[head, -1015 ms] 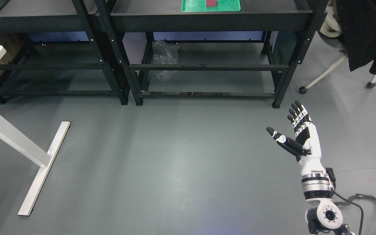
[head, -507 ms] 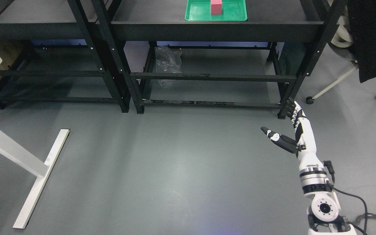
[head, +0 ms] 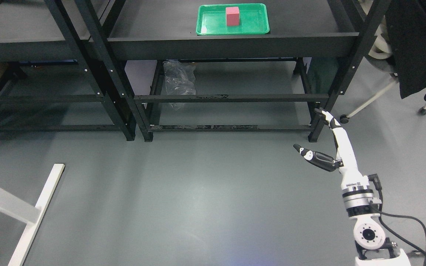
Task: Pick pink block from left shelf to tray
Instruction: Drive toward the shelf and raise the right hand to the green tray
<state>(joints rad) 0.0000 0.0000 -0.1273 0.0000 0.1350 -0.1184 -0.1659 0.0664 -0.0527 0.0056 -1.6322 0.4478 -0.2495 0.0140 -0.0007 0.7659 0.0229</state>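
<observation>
Up at twelve o'clock in the head view, the pink block (head: 232,16) stands upright in the middle of the green tray (head: 209,29), touching nothing but the tray floor. That tray sits on the top deck of the right-hand black shelf (head: 231,43), close to its front lip. The neighbouring left shelf (head: 17,44), at ten o'clock, shows a bare dark deck where it can be seen, with no block on it.

Judging from this, the pick is still to come: the block lies in the tray, and the empty hand is nearing the shelf. The next move calls for raising the arm above the deck and keeping it away from the shelf post at the right corner, which the fingertips sit just beside.

Only the right robot hand (head: 329,146) shows, at four o'clock, its arm rising from the bottom right corner over the grey floor (head: 198,192). It holds nothing. The fingers (head: 325,115) stretch up towards eleven o'clock, seen nearly edge-on, and the thumb juts out to the side towards ten o'clock, so the hand is spread wide. It hangs well below and well apart from the tray. A clear plastic bag (head: 178,83) hangs under the shelf, and a dark coat (head: 416,40) drapes a chair at two o'clock.
</observation>
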